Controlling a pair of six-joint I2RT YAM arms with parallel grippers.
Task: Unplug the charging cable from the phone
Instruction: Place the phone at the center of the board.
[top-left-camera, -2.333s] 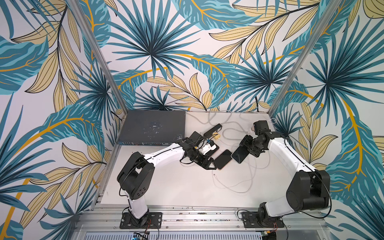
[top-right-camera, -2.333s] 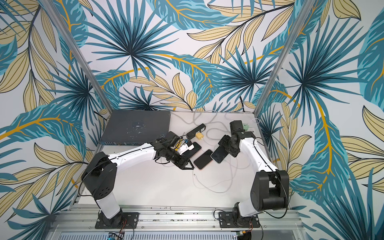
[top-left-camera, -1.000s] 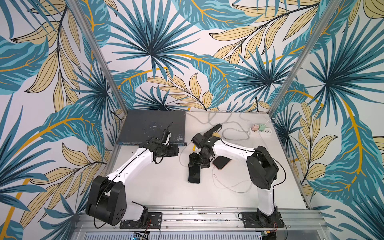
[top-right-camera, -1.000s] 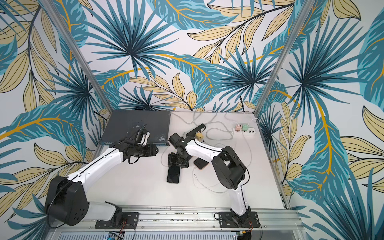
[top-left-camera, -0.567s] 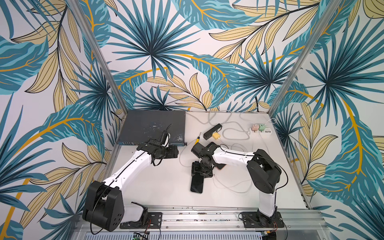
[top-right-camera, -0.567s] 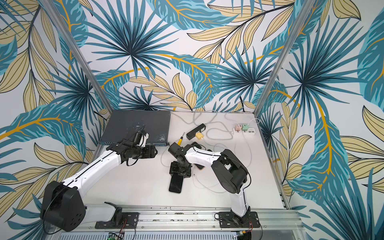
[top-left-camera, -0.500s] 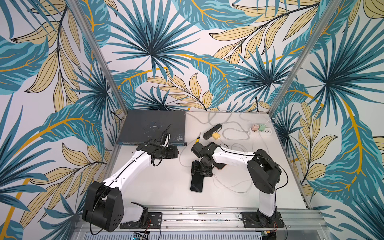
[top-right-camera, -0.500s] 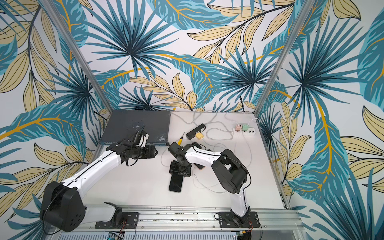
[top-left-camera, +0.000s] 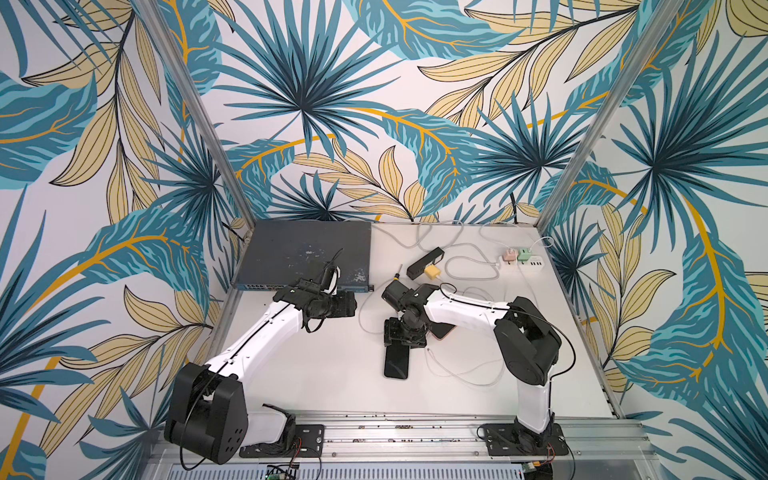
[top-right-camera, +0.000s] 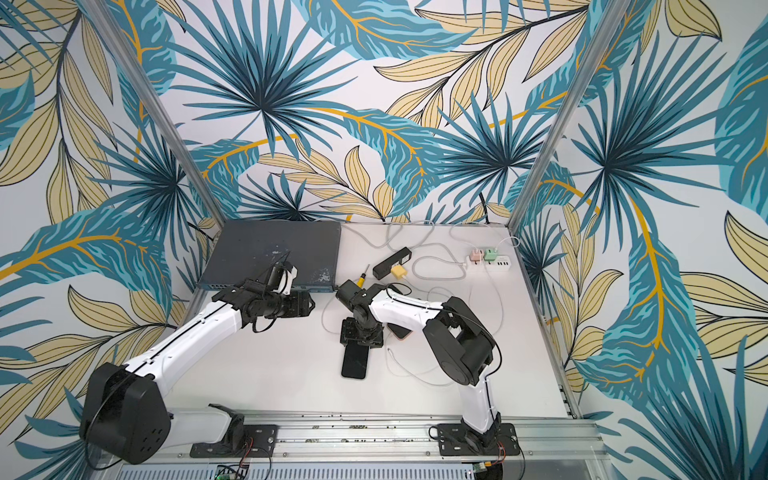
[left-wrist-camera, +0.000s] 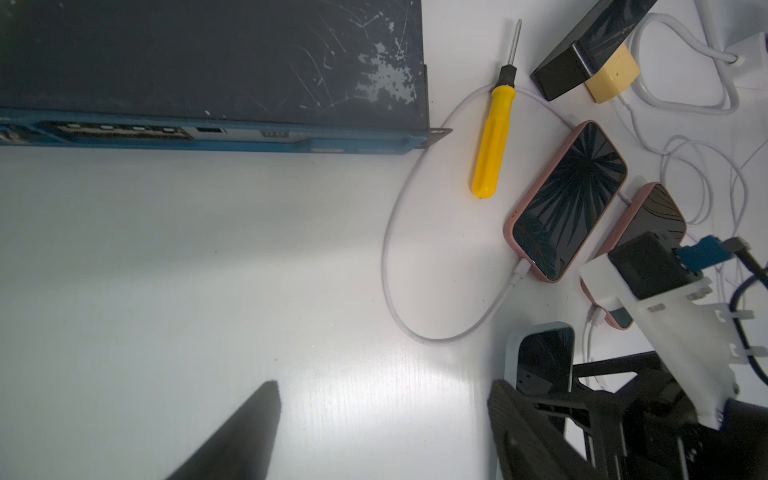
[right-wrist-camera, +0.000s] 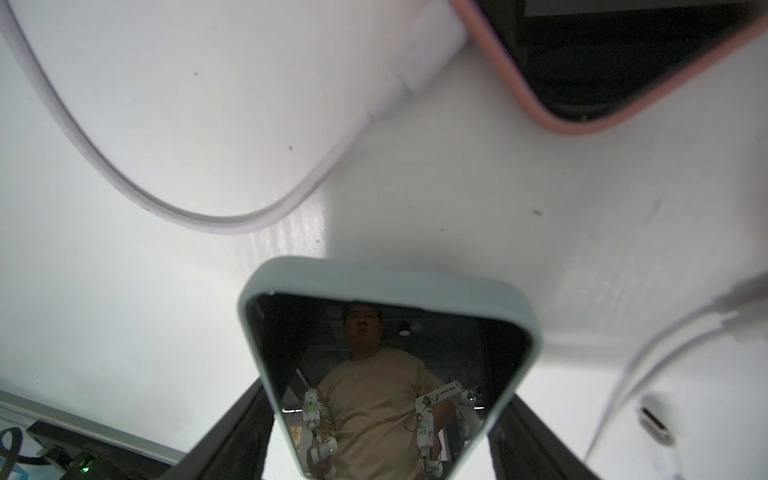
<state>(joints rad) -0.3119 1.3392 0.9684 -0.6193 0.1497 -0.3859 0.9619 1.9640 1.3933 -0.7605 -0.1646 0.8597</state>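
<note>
Right gripper (right-wrist-camera: 387, 391): jaws spread wide across the grey-cased phone (top-left-camera: 397, 365), fingers (right-wrist-camera: 232, 436) against both long edges, so I read it as pinched by its width. The phone lies flat, screen up, mid-table (top-left-camera: 332, 374). The end I can see has no plug in it. The loose end of the white charging cable (top-left-camera: 428, 351) lies just beside the phone, not touching. The screen is dark and reflects a person in a tan shirt. Left gripper (left-wrist-camera: 385, 385): wide open, empty, hovering over bare table near the front of the network switch (left-wrist-camera: 208, 62). I can't read the switch panel markings, too blurred. Further out: a pink-cased phone (left-wrist-camera: 567, 199) and a second pink phone (left-wrist-camera: 648, 216), each with a white cable plugged in. Also a yellow screwdriver (left-wrist-camera: 492, 141), a black box (left-wrist-camera: 582, 45) touching a yellow charger (left-wrist-camera: 611, 75), and a white power strip (top-left-camera: 528, 264) at the far edge.
</note>
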